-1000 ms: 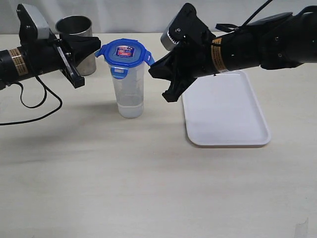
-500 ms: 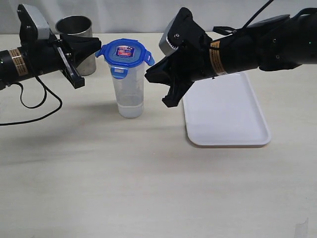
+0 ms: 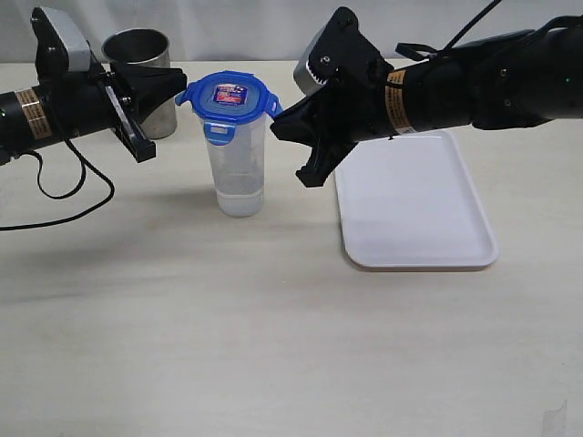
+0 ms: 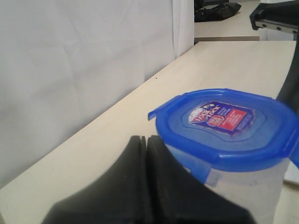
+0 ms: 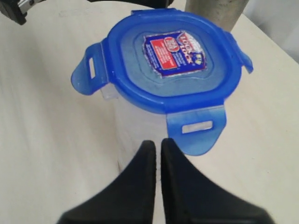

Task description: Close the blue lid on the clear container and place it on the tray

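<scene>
Exterior view, pale tabletop (image 3: 273,346).

Clear container (image 3: 240,177) stands upright on the table, a little left of centre frame and above the middle. It is off the tray and well clear of its rim. Blue lid (image 3: 228,96) sits on the container's mouth, label facing up. The flaps that show splay outward rather than lying flat against the wall. One sticks out toward the right arm, and one hangs at the front.

Tray (image 3: 414,214) lies flat at right of centre, with nothing on it. The right arm reaches across above its upper left corner.

Left gripper (image 4: 145,140) comes in level from the left edge of the frame. Its jaws are pressed together with nothing between them. The tips are right at the lid's left edge; I cannot tell whether they touch it.

Right gripper (image 5: 155,143) comes in from the upper right and is angled down toward the container. Its fingers are closed against each other and hold nothing. The tips sit just beside the lid's right-hand flap, at about rim height. Contact is not clear from either view.

Steel cup (image 3: 138,56) stands upright at upper left, behind the left arm and beyond the container. A black cable (image 3: 64,196) loops on the table under the left arm.
</scene>
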`<state>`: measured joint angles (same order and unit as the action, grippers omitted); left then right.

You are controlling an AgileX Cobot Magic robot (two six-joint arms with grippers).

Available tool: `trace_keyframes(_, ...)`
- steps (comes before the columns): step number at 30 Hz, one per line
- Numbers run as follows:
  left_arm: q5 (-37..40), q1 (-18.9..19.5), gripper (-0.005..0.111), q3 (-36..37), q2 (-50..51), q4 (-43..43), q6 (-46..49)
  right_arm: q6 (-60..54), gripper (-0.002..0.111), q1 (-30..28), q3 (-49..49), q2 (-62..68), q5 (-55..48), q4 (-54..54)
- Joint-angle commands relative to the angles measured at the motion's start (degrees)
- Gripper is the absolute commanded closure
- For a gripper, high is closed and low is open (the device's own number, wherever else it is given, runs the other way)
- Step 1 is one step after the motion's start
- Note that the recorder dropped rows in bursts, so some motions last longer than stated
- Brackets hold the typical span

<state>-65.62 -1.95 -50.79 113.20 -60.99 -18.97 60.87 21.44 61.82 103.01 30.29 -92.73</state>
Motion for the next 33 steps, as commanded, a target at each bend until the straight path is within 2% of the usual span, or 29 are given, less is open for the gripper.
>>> trace_keyframes(1,-1.09,-0.13,0.107,-0.36,0.08,-0.04,-0.40,-0.25,0.104,0.06,0.13,0.18,-1.12,0.59)
trace_keyframes(20,0.21,-0.03,0.107,-0.36,-0.02,-0.55,-0.40,-0.28,0.104,0.06,0.13,0.07,-1.22,0.61)
trace_keyframes(25,2.81,0.08,0.107,-0.36,-0.10,1.69,-0.40,5.55,0.104,0.06,0.13,-2.60,-0.20,-7.22)
trace_keyframes(30,5.58,0.64,0.107,-0.36,-0.10,4.54,-0.40,10.11,0.104,0.06,-0.85,-9.38,-2.37,-7.22)
trace_keyframes(33,5.74,0.62,0.107,-0.36,-0.10,4.65,-0.40,13.35,0.104,0.06,-1.33,-12.98,-8.73,-7.22)
